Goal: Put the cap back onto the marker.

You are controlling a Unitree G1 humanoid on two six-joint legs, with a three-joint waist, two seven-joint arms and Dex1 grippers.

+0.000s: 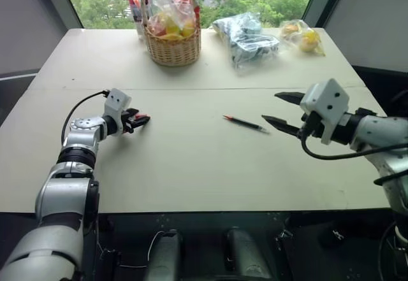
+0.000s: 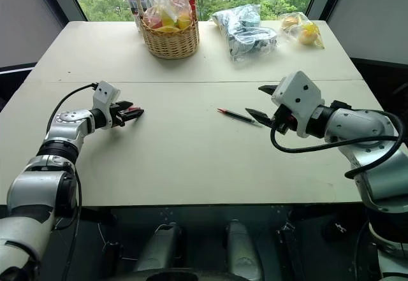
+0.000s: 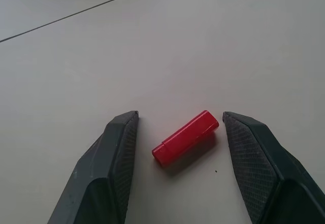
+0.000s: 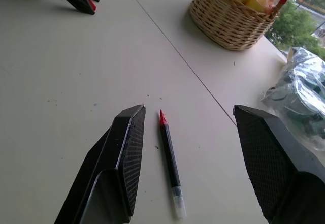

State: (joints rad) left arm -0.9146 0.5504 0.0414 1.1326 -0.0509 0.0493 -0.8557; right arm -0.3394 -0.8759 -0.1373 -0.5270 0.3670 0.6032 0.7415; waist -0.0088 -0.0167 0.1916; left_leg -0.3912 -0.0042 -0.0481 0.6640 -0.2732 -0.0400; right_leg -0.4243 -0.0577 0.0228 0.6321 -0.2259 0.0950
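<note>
The small red cap point(image 3: 185, 137) lies flat on the pale table, between the two fingers of my left gripper point(image 3: 179, 125), with a gap on each side. That gripper is open and rests low at the table's left point(image 1: 139, 119). The marker point(image 1: 245, 123), slim and black with a red tip, lies near the table's middle. My right gripper point(image 1: 271, 106) hovers open just to its right, fingers pointed toward it. In the right wrist view the marker point(image 4: 169, 158) shows between those fingers, untouched.
A wicker basket point(image 1: 172, 50) of wrapped fruit stands at the back, with a bunch of upright markers point(image 1: 135, 10) behind it. A crumpled plastic bag point(image 1: 245, 39) and a bag of yellow fruit point(image 1: 305, 37) lie at the back right. A seam point(image 1: 191, 90) crosses the table.
</note>
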